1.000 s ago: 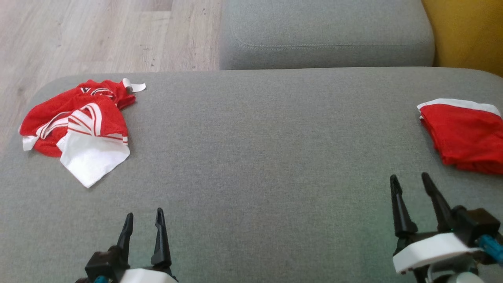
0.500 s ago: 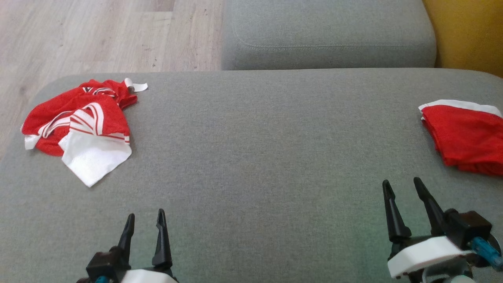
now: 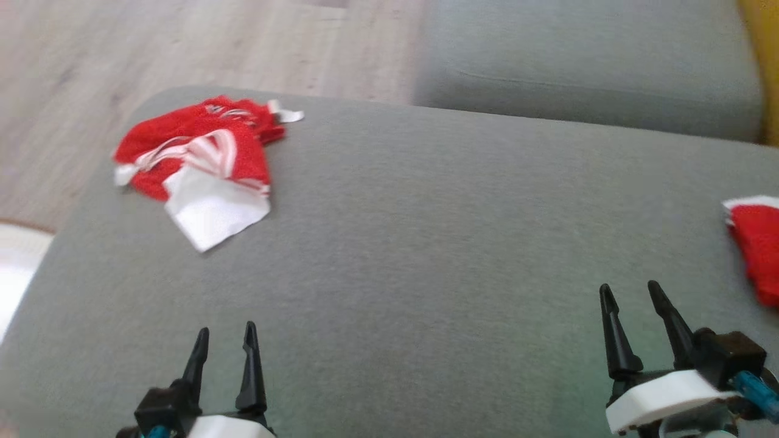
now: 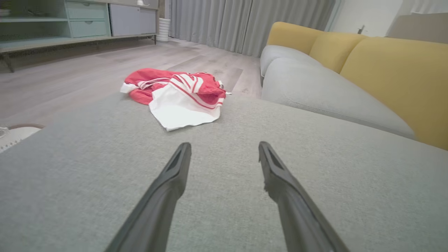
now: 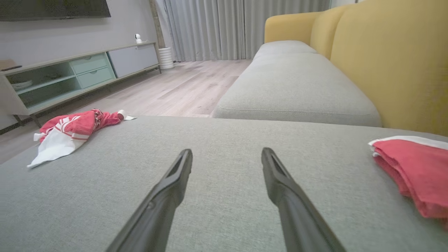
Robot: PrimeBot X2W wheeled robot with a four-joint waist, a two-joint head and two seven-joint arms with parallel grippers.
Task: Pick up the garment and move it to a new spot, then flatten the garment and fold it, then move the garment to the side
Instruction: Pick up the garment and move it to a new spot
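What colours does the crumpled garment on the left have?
Red with white stripes and a white panel; the left wrist view shows it best.

On the cushion (image 3: 426,243), crumpled garment (image 3: 195,167) at far left, folded garment (image 3: 758,255) at the right edge.

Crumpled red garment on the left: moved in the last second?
No. The crumpled garment lies by the same far-left corner of the grey cushion; the whole head view shifted, so the camera moved.

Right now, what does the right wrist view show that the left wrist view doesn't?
Right wrist, not left: the folded red garment, a dark screen, the open right tool. Left wrist, not right: the open left tool, a pale object low at left. Both: the crumpled red-and-white garment, grey cushion, yellow sofa back.
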